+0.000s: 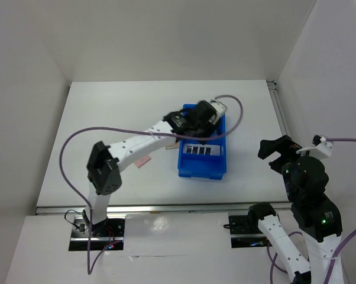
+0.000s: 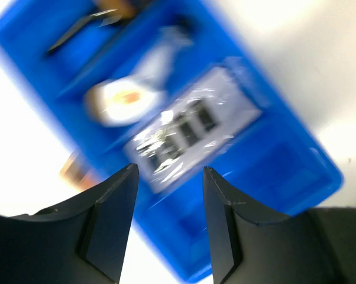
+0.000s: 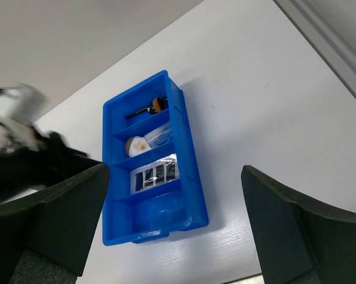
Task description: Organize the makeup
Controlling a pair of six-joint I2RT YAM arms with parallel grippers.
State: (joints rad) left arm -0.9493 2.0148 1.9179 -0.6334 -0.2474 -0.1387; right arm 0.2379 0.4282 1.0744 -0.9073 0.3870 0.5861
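The blue divided tray point(image 1: 201, 173) lies mid-table. In it are a white strip palette with dark squares point(image 1: 200, 149), a white-tan oval point(image 3: 136, 145), a small white tube point(image 3: 161, 136) and black slim tools point(image 3: 143, 109). My left gripper point(image 1: 197, 131) hovers over the tray, open and empty. In the left wrist view the gripper point(image 2: 169, 171) is above the palette point(image 2: 187, 127), with the oval point(image 2: 119, 103) and tools point(image 2: 77, 32) beyond. A pink compact point(image 1: 143, 161) lies on the table left of the tray, partly under the left arm. My right gripper point(image 1: 274, 155) is open and empty, right of the tray.
The tray's nearest compartment point(image 3: 160, 207) holds nothing. White walls enclose the table on the left, back and right. A rail point(image 1: 280, 115) runs along the right edge. The left arm's purple cable loops above the tray's far end.
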